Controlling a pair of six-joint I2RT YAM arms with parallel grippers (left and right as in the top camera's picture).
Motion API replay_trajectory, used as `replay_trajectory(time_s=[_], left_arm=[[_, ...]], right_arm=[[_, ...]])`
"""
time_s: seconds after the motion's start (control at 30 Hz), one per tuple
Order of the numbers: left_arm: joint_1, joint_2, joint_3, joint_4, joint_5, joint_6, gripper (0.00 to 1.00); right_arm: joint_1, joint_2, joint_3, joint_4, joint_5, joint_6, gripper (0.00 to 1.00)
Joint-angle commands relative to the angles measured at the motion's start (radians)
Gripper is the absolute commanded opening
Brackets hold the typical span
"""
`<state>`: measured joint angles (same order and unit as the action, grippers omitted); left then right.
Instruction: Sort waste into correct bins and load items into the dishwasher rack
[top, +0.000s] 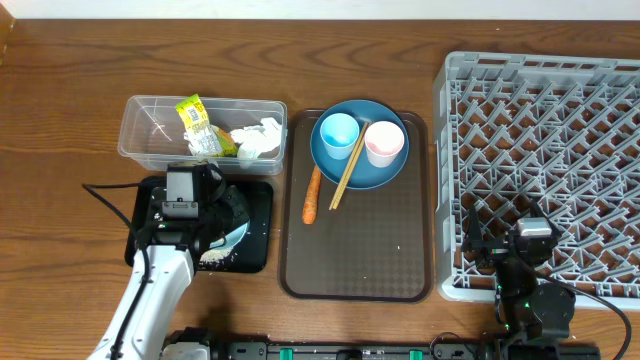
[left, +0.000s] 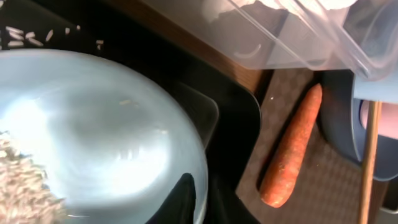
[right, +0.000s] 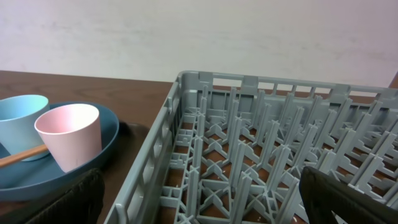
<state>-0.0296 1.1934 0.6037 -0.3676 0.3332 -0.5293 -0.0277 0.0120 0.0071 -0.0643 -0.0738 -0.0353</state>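
My left gripper is shut on the rim of the white-and-light-blue bowl, holding it tilted over the black tray. One finger is inside the bowl. Rice lies in the bowl and on the tray. The clear tub holds the yellow-green wrapper and white tissue. The carrot lies on the brown tray, beside the dark blue plate with the blue cup, pink cup and chopsticks. My right gripper is open and empty over the grey rack's front-left corner.
The clear tub's corner hangs just above the bowl and the carrot in the left wrist view. The rack's upright pegs stand between the right fingers. The pink cup and blue cup are left of the rack.
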Motion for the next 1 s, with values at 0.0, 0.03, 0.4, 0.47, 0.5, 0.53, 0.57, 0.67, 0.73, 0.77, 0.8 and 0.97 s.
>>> replay_trajectory(time_s=[0.0, 0.03, 0.4, 0.47, 0.5, 0.53, 0.57, 0.67, 0.73, 0.77, 0.8, 0.97], left_arm=[[-0.003, 0.006, 0.02, -0.005, -0.013, -0.006, 0.16], [-0.003, 0.006, 0.02, -0.005, -0.013, -0.006, 0.16], [-0.048, 0.006, 0.02, -0.01, -0.064, 0.004, 0.24], [-0.079, 0.008, 0.02, -0.009, -0.116, 0.004, 0.25], [-0.098, 0.008, 0.02, -0.009, -0.148, 0.004, 0.26], [-0.115, 0.008, 0.02, -0.009, -0.175, 0.004, 0.27], [-0.132, 0.008, 0.02, -0.012, -0.21, 0.003, 0.28], [-0.164, 0.009, 0.02, -0.016, -0.29, -0.004, 0.29], [-0.176, 0.013, 0.02, -0.013, -0.309, -0.004, 0.29], [-0.182, 0.017, 0.02, -0.012, -0.315, -0.004, 0.29], [-0.187, 0.024, 0.02, -0.011, -0.321, -0.003, 0.29], [-0.206, 0.092, 0.02, 0.011, -0.327, -0.003, 0.3]], right_arm=[[-0.006, -0.005, -0.002, -0.004, 0.003, 0.012, 0.99], [-0.006, -0.005, -0.002, -0.004, 0.003, 0.012, 0.99], [-0.006, -0.005, -0.002, -0.004, 0.003, 0.012, 0.99], [-0.006, -0.005, -0.002, -0.004, 0.003, 0.012, 0.99], [-0.006, -0.005, -0.002, -0.004, 0.003, 0.012, 0.99], [-0.006, -0.005, -0.002, -0.004, 0.003, 0.012, 0.99], [-0.006, -0.005, -0.002, -0.004, 0.003, 0.012, 0.99], [-0.006, -0.005, -0.002, -0.004, 0.003, 0.012, 0.99], [-0.006, -0.005, -0.002, -0.004, 0.003, 0.012, 0.99], [-0.006, -0.005, -0.002, -0.004, 0.003, 0.012, 0.99], [-0.006, -0.005, -0.002, -0.004, 0.003, 0.012, 0.99], [-0.006, -0.005, -0.002, -0.004, 0.003, 0.012, 0.99]])
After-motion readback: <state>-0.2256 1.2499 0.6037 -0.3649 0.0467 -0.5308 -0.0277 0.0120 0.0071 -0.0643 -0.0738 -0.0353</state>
